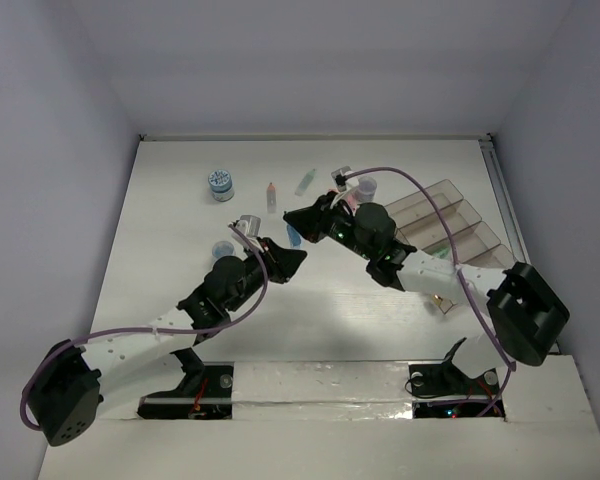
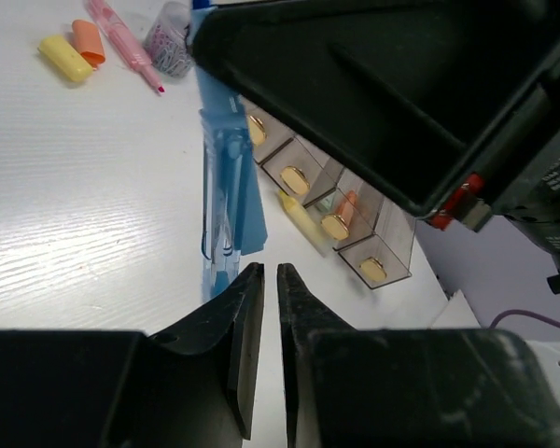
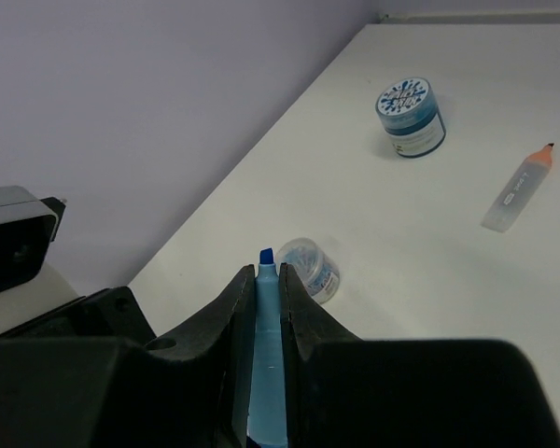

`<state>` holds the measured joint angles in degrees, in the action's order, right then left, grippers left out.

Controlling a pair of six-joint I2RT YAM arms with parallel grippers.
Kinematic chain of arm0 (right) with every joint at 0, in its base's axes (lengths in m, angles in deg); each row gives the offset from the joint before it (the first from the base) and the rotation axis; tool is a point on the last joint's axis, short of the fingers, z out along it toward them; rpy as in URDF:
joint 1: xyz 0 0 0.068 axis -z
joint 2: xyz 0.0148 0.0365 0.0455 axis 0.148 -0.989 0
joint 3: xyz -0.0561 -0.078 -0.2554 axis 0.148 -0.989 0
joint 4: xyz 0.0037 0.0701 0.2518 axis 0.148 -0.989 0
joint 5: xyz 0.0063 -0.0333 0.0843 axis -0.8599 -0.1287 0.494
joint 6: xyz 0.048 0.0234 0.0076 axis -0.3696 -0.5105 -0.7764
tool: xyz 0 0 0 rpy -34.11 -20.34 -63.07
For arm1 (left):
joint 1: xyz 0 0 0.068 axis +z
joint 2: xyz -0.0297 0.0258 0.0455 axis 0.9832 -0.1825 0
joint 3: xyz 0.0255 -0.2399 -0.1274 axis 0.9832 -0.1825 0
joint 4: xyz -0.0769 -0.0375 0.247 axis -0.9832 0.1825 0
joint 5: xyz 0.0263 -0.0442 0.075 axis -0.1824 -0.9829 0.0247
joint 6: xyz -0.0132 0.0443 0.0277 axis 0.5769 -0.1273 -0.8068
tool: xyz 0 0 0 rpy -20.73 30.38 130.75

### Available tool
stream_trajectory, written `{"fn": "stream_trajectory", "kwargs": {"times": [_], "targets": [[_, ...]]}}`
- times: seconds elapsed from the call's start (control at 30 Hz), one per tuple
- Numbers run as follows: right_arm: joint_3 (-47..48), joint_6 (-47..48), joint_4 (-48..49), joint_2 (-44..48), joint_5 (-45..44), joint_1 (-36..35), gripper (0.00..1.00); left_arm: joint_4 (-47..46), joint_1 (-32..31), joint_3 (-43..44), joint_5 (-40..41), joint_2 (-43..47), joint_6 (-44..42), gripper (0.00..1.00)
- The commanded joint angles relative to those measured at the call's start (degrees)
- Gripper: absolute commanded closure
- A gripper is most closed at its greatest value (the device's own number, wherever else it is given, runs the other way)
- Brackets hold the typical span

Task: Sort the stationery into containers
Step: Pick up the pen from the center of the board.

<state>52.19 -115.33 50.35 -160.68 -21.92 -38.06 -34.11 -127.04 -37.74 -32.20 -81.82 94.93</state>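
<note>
The right gripper (image 3: 268,275) is clamping the blue pen (image 3: 266,355) between narrow jaws, with the tip poking out past the fingertips. It is hanging over the middle of the table (image 1: 180,290), well apart from the tray (image 1: 460,225). The left gripper (image 2: 269,271) is pinched nearly shut on nothing and is sitting just beside the pen.

The big worry is those two grippers crowding each other. If either one swings carelessly, they are likely bumping, and a knock could be twisting the pen loose. The pen is also being held along a thin line, so it might be pivoting or sliding out on the way to the tray. A sweep by the left arm could be sending the small tub (image 1: 222,250) rolling.

From above, the pen is mostly hiding under the right gripper, and the right forearm (image 1: 420,268) is covering the tray's near corner. In the left wrist view, the right gripper's black body is blocking much of the tray. Something yellowish and something orange are sitting in or beside its compartments, but exactly where is hard to tell. Whether the pen is touching the table is also unclear.
</note>
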Motion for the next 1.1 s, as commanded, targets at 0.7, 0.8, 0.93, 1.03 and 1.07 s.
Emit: {"fn": "stream_trajectory", "kwargs": {"times": [0.7, 0.8, 0.93, 1.03, 1.07], "targets": [[-1.8, -1.5, 0.5, 8.4, -0.3, -0.2, 1.0, 7.8, -0.2, 5.7, 7.3, 2.6, -7.8, 0.53], [-1.1, -2.0, -2.0, 8.1, -0.3, -0.2, 1.0, 8.2, -0.2, 5.5, 7.0, 3.2, -8.6, 0.52], [0.3, -2.3, -6.3, 7.4, -0.5, -0.2, 1.0, 8.6, -0.2, 5.2, 6.6, 3.5, -9.8, 0.5], [1.3, -1.6, -10.1, 7.4, -2.1, -0.2, 1.0, 8.7, -0.2, 4.6, 5.9, 3.8, -10.4, 0.46], [1.7, -1.4, -12.2, 7.3, -2.9, -0.2, 1.0, 8.4, -0.2, 4.3, 5.6, 4.2, -10.4, 0.44]]}}
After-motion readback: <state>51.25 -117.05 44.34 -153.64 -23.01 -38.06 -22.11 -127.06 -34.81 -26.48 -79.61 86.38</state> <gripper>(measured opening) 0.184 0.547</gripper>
